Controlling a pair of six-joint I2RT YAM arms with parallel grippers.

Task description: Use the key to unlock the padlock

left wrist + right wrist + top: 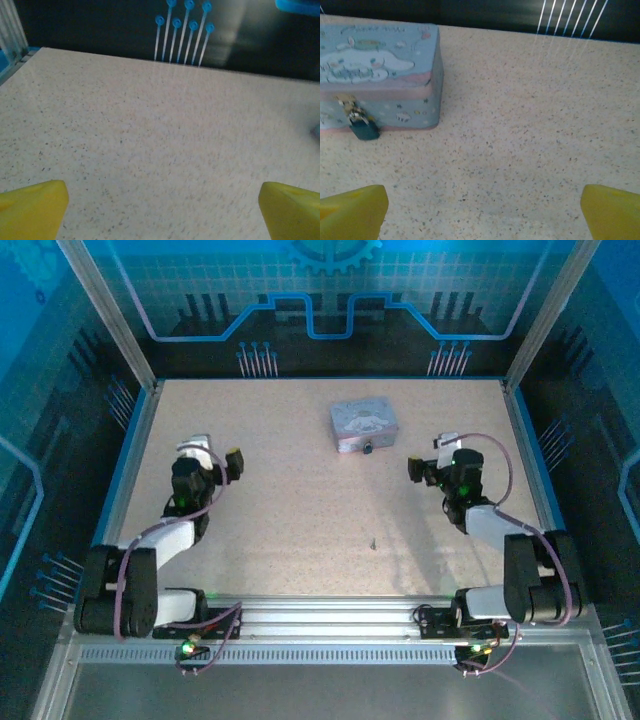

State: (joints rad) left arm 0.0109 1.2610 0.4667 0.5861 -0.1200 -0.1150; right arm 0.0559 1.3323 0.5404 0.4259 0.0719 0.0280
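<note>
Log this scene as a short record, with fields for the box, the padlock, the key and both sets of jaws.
tin box: lid shut, on the table, far side, right of centre
padlock: dark, hanging from the clasp on the box's front wall
key: probably the small dark item lying on the table, nearer the arms than the box; too small to be sure
left jaws: open, empty, over bare table
right jaws: open, empty, facing the box, apart from it
</note>
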